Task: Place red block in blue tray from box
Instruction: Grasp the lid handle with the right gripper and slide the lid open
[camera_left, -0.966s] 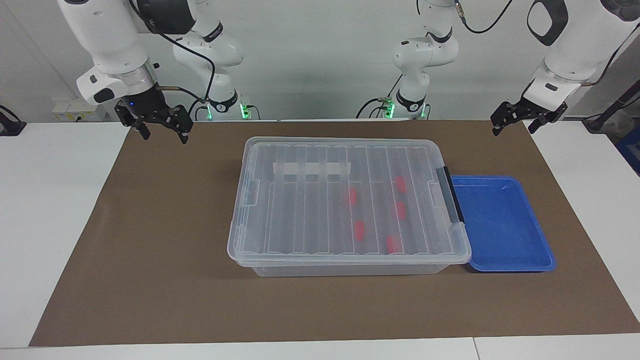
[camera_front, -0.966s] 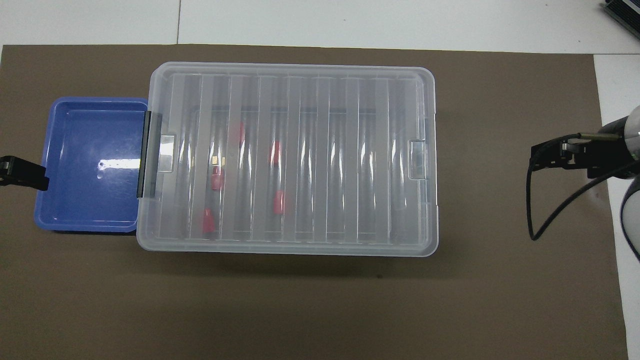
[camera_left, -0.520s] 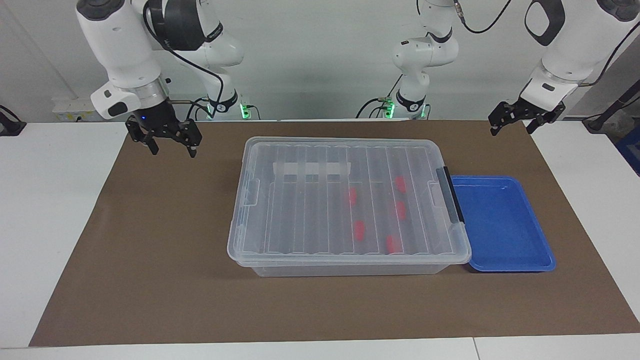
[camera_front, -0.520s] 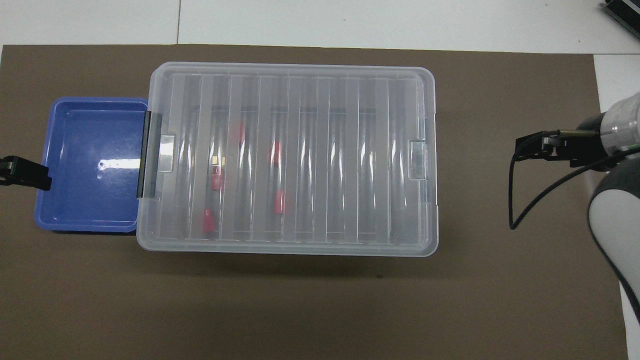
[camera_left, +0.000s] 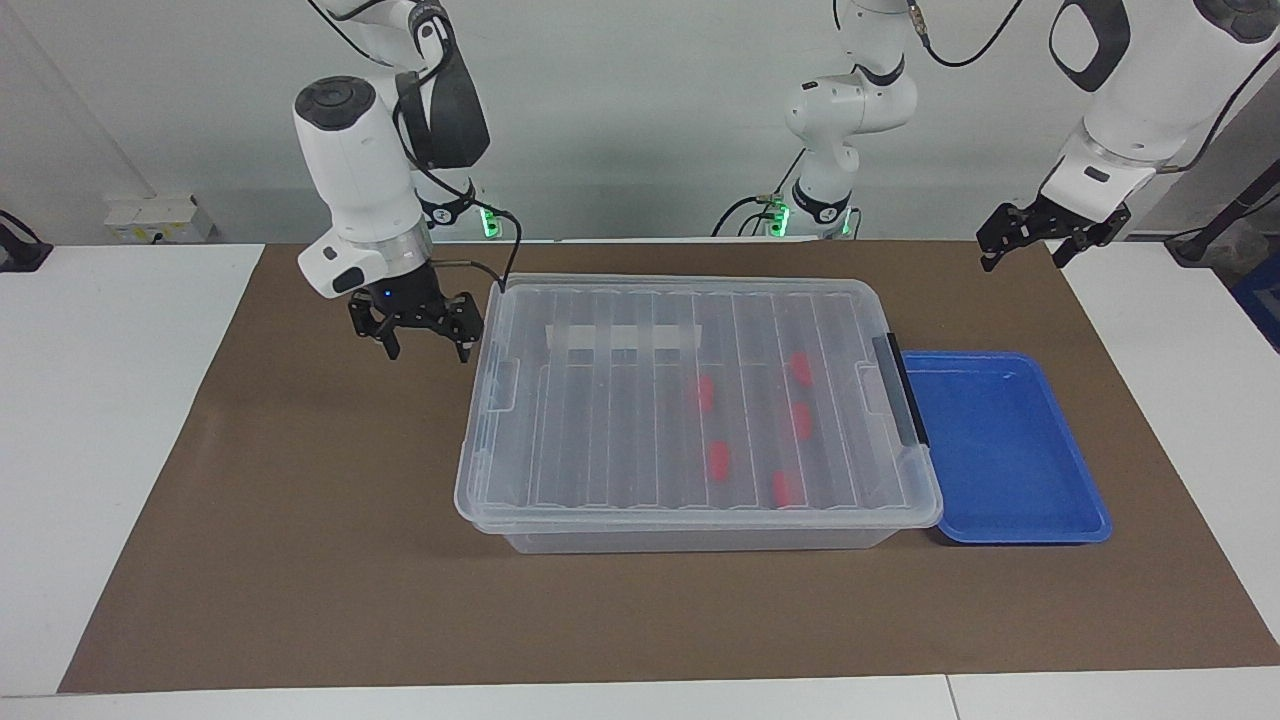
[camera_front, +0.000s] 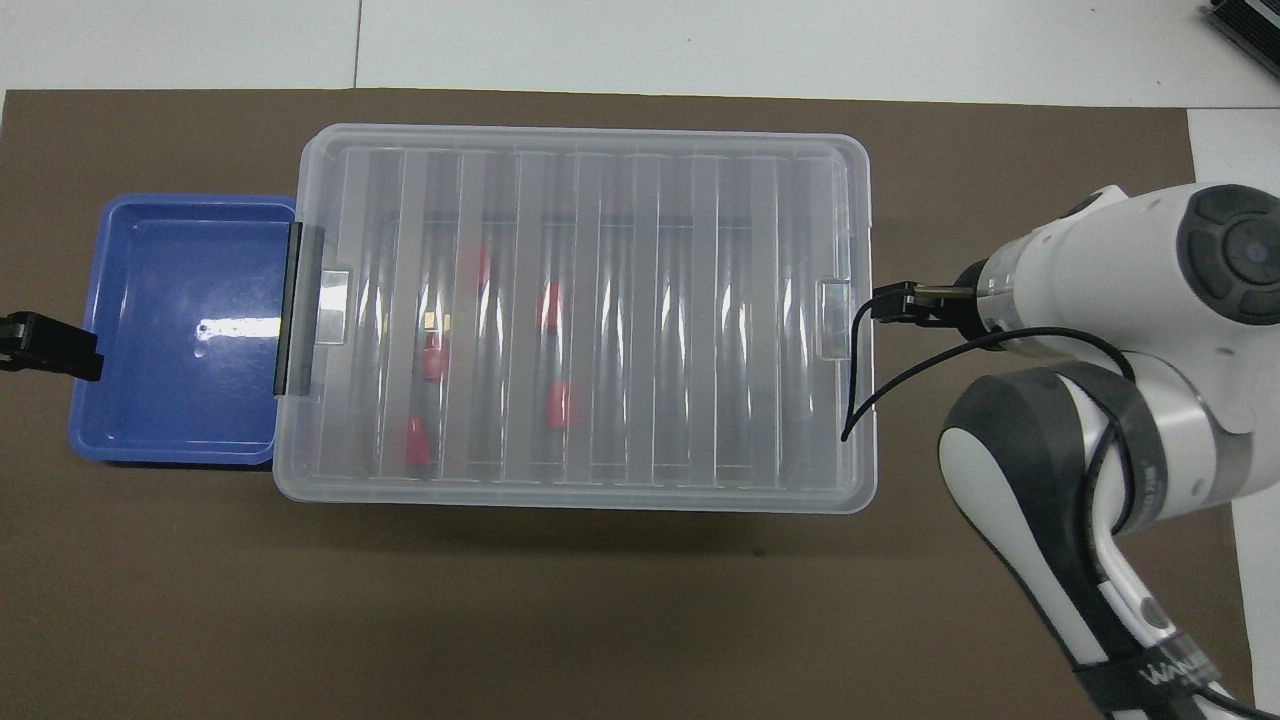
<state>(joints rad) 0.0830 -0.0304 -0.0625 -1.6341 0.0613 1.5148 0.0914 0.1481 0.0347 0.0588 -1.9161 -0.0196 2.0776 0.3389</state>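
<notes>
The box (camera_left: 600, 400) is a clear bin with its ribbed lid closed, lying mid-mat; it also shows in the overhead view (camera_front: 760, 320). Several red blocks lie inside it under the lid, one of them (camera_left: 717, 460) toward the tray end (camera_front: 560, 403). The blue tray (camera_left: 1000, 450) sits empty against the box's black latch (camera_left: 897, 400) end, and shows in the overhead view (camera_front: 180, 330). My right gripper (camera_left: 427, 350) hangs open and empty over the mat, just beside the box's unlatched end. My left gripper (camera_left: 1025, 250) waits open and empty above the mat's corner by the left arm's base.
A brown mat (camera_left: 300, 520) covers the table's middle, with white table around it. A white strip (camera_left: 620, 340) shows through the lid. The right arm's cable (camera_front: 880, 390) hangs over the box's end.
My right gripper has swung from the mat's edge toward the box and lower, now right beside its unlatched end. The left gripper, box, tray and blocks have not moved.
</notes>
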